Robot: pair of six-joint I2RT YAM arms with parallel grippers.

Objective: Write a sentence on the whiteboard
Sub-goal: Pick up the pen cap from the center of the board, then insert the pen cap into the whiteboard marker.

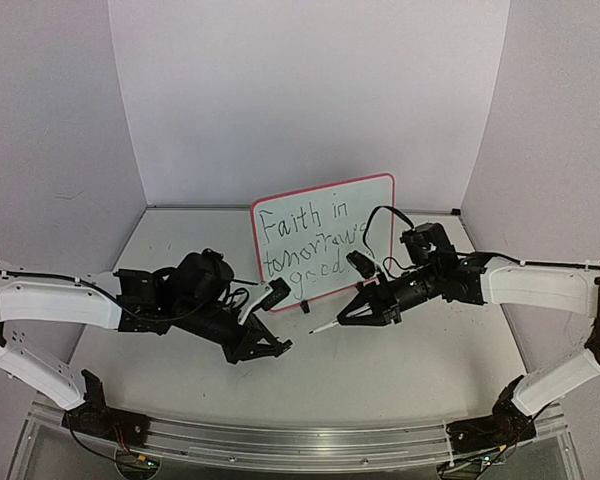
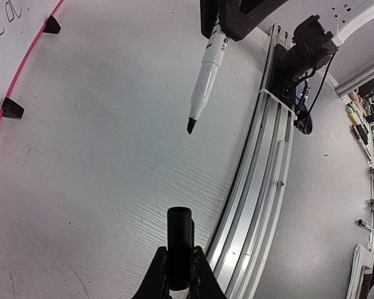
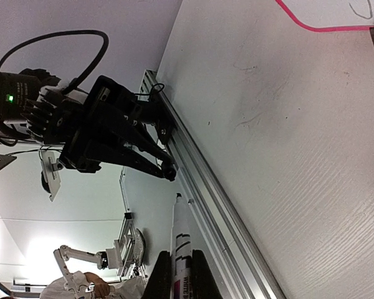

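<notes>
Two sets of jaws, and both are closed on something. My left gripper (image 2: 179, 274) pinches a black marker cap (image 2: 179, 232) between its fingers, with the open end pointing out over the table (image 2: 112, 187). My right gripper (image 3: 179, 277) is clamped around the barrel of a white marker (image 3: 182, 230). Its bare dark tip points toward my left side and is apart from the board. Behind both grippers and between my arms, the whiteboard (image 1: 376, 200) stands on small black feet (image 2: 11, 107) toward the back of the table. The sentence (image 1: 308, 243) runs across it in three handwritten lines, starting with "Faith in". An aluminium rail (image 2: 255, 187) lines the near edge.
</notes>
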